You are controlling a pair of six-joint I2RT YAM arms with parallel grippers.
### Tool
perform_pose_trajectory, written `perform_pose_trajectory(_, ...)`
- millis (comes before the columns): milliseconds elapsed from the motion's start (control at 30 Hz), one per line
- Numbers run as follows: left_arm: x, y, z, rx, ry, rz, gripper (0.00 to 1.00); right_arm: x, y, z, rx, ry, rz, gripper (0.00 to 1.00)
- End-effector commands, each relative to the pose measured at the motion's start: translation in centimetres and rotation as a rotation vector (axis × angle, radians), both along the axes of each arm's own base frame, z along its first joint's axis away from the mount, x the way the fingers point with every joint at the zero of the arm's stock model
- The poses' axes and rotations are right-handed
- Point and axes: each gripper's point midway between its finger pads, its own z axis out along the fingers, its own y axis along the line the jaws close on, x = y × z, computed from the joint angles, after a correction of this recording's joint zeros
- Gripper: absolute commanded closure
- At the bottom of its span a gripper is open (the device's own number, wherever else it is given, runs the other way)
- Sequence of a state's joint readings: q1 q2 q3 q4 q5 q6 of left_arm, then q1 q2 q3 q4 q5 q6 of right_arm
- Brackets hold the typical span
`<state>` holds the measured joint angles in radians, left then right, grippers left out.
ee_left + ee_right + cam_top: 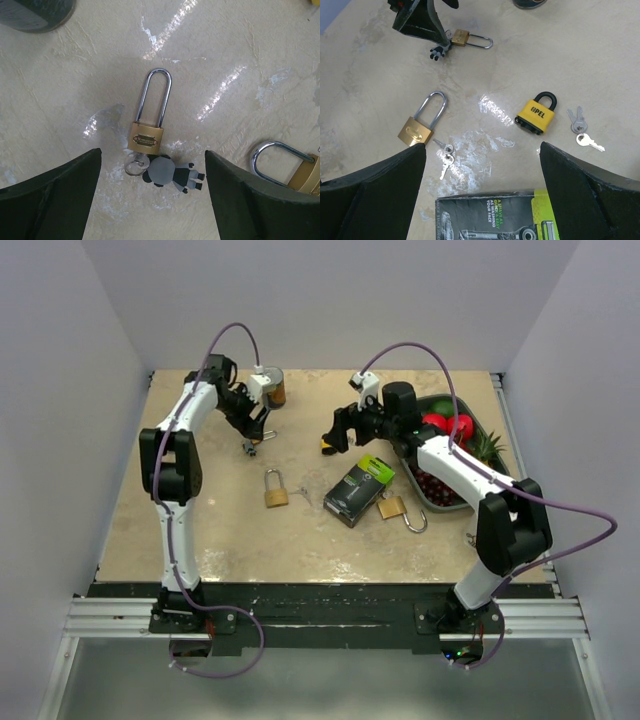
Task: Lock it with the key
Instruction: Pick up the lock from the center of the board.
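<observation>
A small brass padlock (146,136) lies flat on the table with both legs of its shackle in the body. A key on a ring (134,165) with a grey panda charm (171,173) sits at its keyhole end. My left gripper (152,200) is open and empty just above it, one finger on each side; the top view shows this gripper (254,432) and the lock (248,448). My right gripper (482,195) is open and empty, hovering over a yellow padlock (536,115) and a larger brass padlock (417,131), with loose keys (444,152) between them.
A black and green box (360,490) lies mid-table with another brass padlock (395,508) beside it. More keys (582,131) lie right of the yellow lock. A can (272,388) stands at the back. A tray of fruit (492,465) is at the right.
</observation>
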<state>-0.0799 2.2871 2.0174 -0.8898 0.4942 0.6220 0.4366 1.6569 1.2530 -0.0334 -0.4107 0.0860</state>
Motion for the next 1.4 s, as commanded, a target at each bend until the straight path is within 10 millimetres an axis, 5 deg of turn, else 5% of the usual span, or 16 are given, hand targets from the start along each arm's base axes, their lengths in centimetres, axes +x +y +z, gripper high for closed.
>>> perform_pose_trajectory(0, 0.0, -0.4, -0.7, -0.011, 0.002, -0.011, 0.12, -0.1, 0.8, 2.5, 0.048, -0.029, 0.059, 0.01)
perform_pose_trajectory(433, 0.4, -0.1, -4.6, 0.025, 0.037, -0.036, 0.15, 0.3, 0.7, 2.3, 0.042, -0.020, 0.062, 0.01)
perform_pose_trajectory(1033, -1.5, -0.3, -8.4, 0.206, 0.025, -0.117, 0.45, 1.0, 0.5, 2.0, 0.045, -0.003, 0.064, 0.01)
perform_pose_trajectory(1200, -1.9, -0.7, -7.5, 0.177, 0.030, -0.087, 0.71, 1.1, 0.2, 2.1, 0.041, -0.008, 0.051, 0.01)
perform_pose_trajectory(1367, -1.6, -0.6, -4.1, 0.081, 0.040, 0.123, 1.00, 1.4, 0.2, 2.3, 0.046, -0.015, 0.034, 0.01)
